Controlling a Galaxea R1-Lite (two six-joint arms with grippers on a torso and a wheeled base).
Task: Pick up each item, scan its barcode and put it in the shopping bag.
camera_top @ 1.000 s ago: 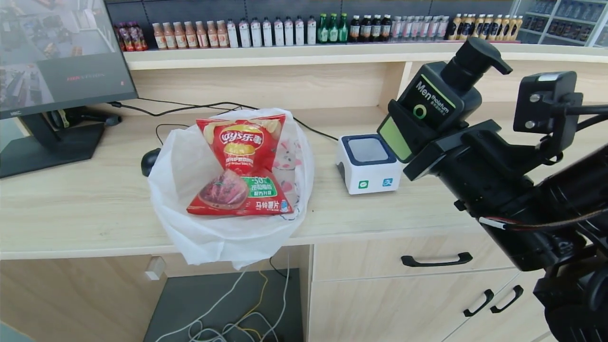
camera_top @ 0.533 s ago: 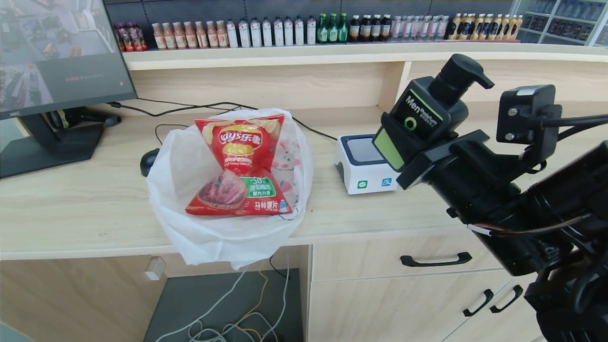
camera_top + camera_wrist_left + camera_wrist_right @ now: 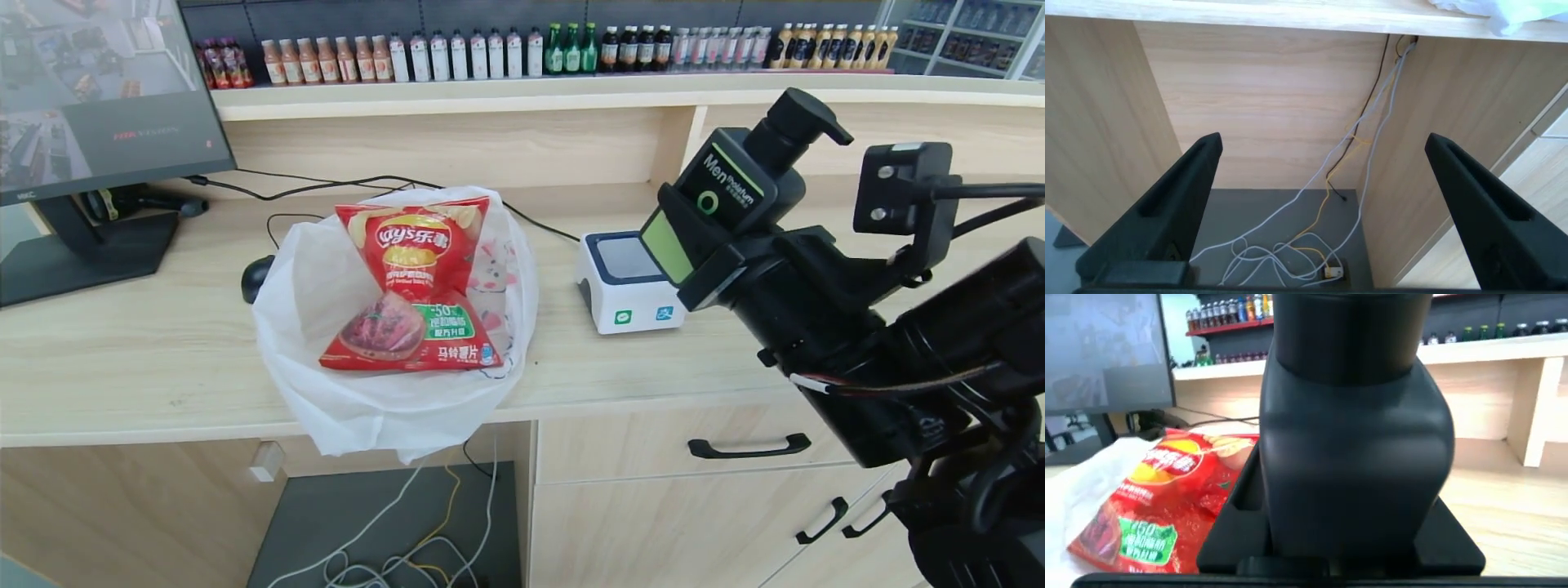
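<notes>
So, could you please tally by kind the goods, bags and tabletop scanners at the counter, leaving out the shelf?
Red crisp packet: 1
Black pump bottle, green label: 1
Pale pink-patterned item in bag, unclear: 1
White plastic shopping bag: 1
White box-shaped barcode scanner: 1
Total: 5

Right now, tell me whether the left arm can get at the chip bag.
Probably not directly. The left gripper, open, sits below the counter, facing the cables underneath; the chip bag lies in the shopping bag on top. The arm would have to rise past the counter's edge first.

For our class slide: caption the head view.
Black pump bottle in right gripper near scanner; chips in shopping bag.
</notes>
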